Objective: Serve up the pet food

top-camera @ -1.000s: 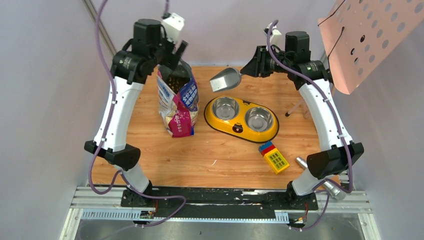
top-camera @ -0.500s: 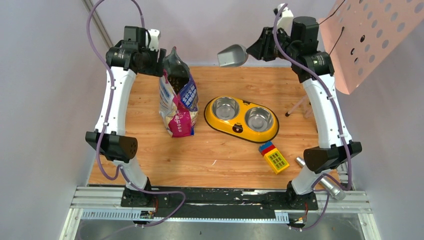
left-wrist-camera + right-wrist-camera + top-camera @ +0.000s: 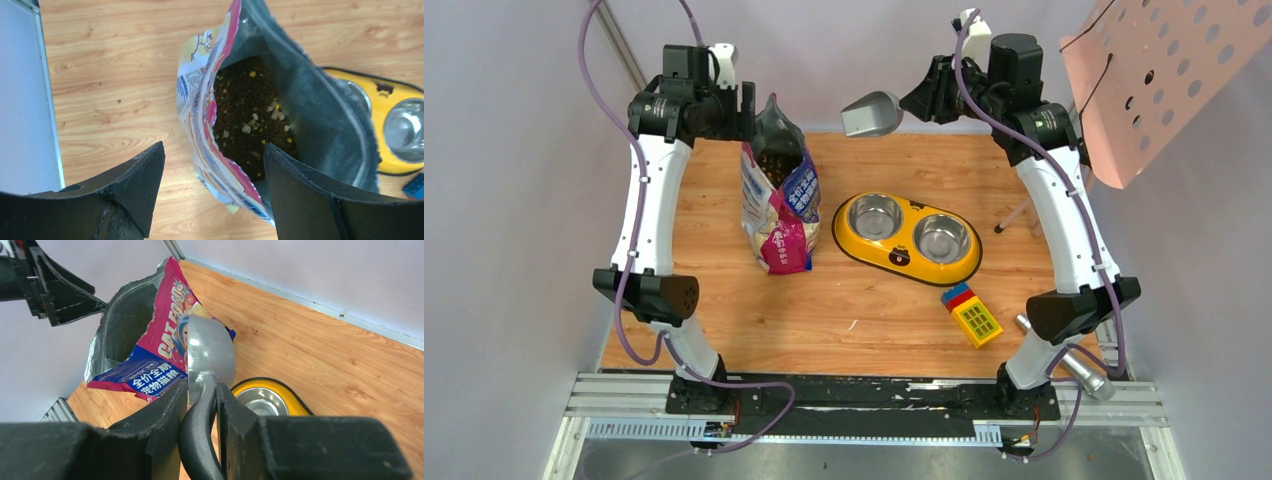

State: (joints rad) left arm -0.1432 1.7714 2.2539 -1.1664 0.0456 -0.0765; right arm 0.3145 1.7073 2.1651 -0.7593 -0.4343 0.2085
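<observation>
Top-down view first: this looks like the scooping step, with nothing served yet. The bag (image 3: 779, 205) stands upright on the counter (image 3: 864, 310) at roughly 9 o'clock from the yellow feeder (image 3: 908, 230). Its mouth is gaping, and the pet food (image 3: 774, 160) sits dark inside it. Both steel bowls (image 3: 875, 215) in the feeder are bare and shiny. The left pincer (image 3: 746, 105) hangs at about 10 o'clock off the bag's mouth, spread wide with nothing in it. The right pincer (image 3: 921, 100) is up in the air at 12 o'clock from the feeder, clamped on the handle of the grey scoop (image 3: 874, 113), which looks empty from here. Left wrist cam: straight down into the bag you see brown pellets with a few pale bits. The two fingers are well apart with the bag's printed wall showing between them, and I can't tell if either one touches it. The feeder peeks in at 3 o'clock. Right wrist cam: the fingers are closed tight round the scoop's dark handle, its metal head aims at the bag at 11 o'clock, and the feeder is just below. My guess for next: the scoop has to swing toward 9 o'clock and dip into that mouth. The left side probably wants to pinch the rim so the bag doesn't fold or tip.
</observation>
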